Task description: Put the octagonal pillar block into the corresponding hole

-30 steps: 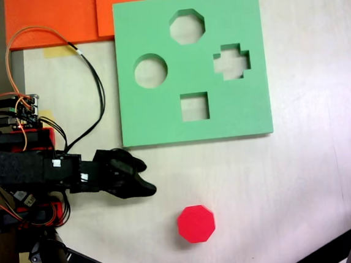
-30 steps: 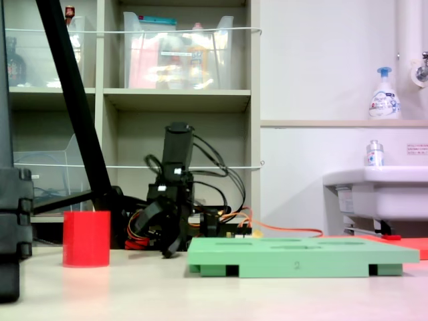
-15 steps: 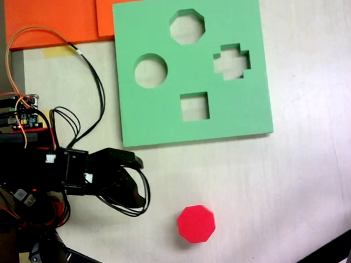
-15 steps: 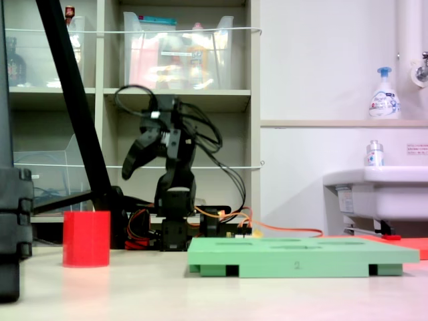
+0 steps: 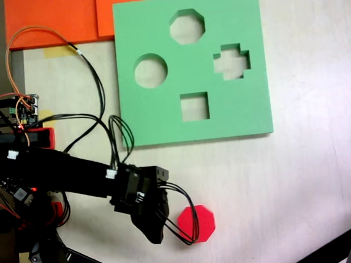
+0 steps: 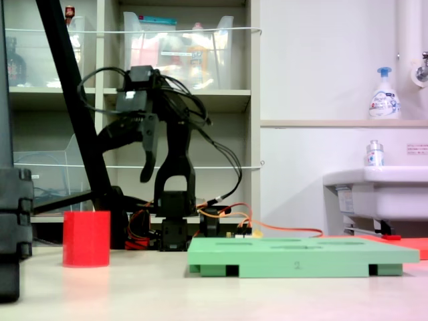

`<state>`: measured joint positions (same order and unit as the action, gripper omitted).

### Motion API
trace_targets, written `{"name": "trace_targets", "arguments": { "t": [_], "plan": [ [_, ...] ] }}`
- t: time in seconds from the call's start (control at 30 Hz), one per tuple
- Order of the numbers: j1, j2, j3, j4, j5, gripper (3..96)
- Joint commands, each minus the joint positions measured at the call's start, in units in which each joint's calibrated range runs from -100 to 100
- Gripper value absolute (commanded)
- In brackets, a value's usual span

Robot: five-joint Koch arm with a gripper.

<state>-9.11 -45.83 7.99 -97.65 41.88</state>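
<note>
White wall (image 6: 321,60), open shelving (image 6: 177,100), white sink (image 6: 381,190), pale tabletop (image 5: 315,187).

octagonal pillar block (image 5: 199,222) partly behind cables (image 5: 182,220)

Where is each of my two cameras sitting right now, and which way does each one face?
First exterior view: overhead, looking straight down on the table; the arm reaches in from the first exterior view's left, gripper beside the octagonal pillar block.
Second exterior view: at table height, looking sideways toward shelves; gripper raised above the block.
Both show the green foam board.
</note>
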Motion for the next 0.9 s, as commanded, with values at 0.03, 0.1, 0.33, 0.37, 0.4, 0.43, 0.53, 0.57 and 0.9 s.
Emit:
{"name": "trace_targets", "arguments": {
  "t": [0.03,0.1,0.33,0.37,0.4,0.43,0.53,0.57,0.9],
  "plan": [
    [-0.29,7.84,6.67,-0.13,-0.34,89.3],
    [-0.34,13.29,9.46,-0.04,-0.34,94.4],
    [-0.93,27.95,15.94,1.69,-0.63,95.2],
    [-1.03,28.93,15.94,2.37,-0.73,95.2],
    [-1.12,30.32,15.94,3.14,-0.73,95.2],
    [-1.22,31.44,15.94,3.91,-0.83,95.2],
    [-1.42,35.35,16.04,5.45,-1.27,95.1],
    [-1.51,36.33,16.04,6.03,-1.51,95.1],
    [-2.10,44.57,16.04,10.65,-2.54,94.6]
  ]
}}
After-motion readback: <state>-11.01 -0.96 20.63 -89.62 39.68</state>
